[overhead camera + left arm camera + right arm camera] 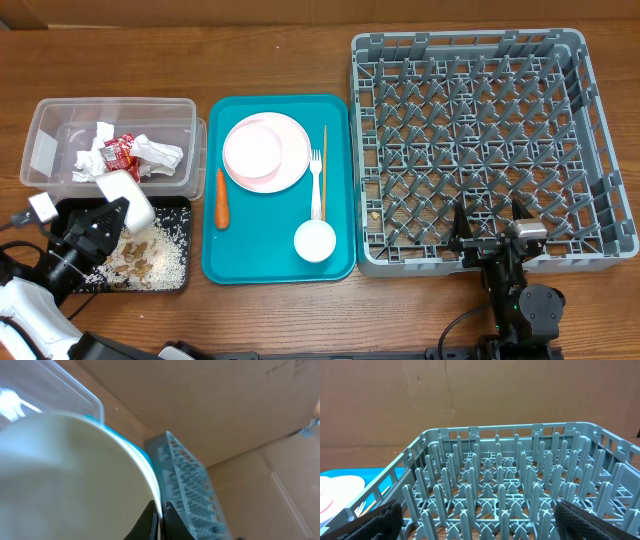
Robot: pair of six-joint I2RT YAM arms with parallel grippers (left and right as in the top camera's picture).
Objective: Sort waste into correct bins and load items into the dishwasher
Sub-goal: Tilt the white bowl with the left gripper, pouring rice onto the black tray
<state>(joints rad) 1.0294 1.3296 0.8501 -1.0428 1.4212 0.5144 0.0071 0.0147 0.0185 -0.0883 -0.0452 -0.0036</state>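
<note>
Left gripper (161, 517) clamps a white bowl (127, 192) over crumbs (150, 256) in the black tray (172, 202), clear tub (110, 102) holds napkins (95, 157) and red wrapper (120, 150), right gripper (490, 230) gapes at rack (470, 120)

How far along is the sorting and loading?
Done: napkins and wrapper lie in the clear tub, scraps in the black tray. In hand: the left pincer grips a white cup tilted over that tray. Left: carrot, plate, fork, stick and bowl on the teal tray; rack holds no dishes.
</note>
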